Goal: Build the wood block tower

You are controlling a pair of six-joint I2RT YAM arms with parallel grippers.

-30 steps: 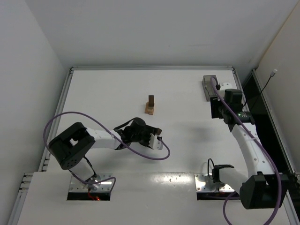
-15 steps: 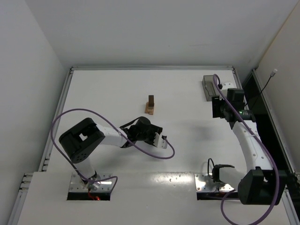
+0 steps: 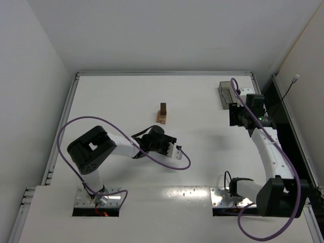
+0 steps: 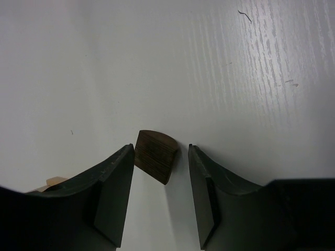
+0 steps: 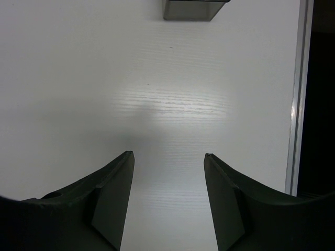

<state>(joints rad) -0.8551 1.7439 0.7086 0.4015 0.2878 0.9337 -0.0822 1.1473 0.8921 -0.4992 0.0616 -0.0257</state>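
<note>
Step in hand, by the look of it: picking up one more dark brown block for the wood block tower.

Left end effector low over the desk, jaws partly open and set either side of that block. One finger at or against the block's edge, a sliver of white desk showing between the block and the other finger. Not clamped, then, and nothing lifted. Block rounded along its far edge, grain showing, sitting slightly askew between the fingers.

Tower upright in the middle of the desk, beyond the left end effector and apart from it: tan pieces at the foot, a dark piece on top.

Right end effector about half open and empty, hanging above bare desk at the far right, near the dark tray. Seemingly no part in this step.

Next, probably: close fully on the block, keeping it square in the grip. Lift clear, carry across to the tower, lower from straight above onto the top piece. Narrow stack, easy to topple with a sideways nudge. Release only once seated.
</note>
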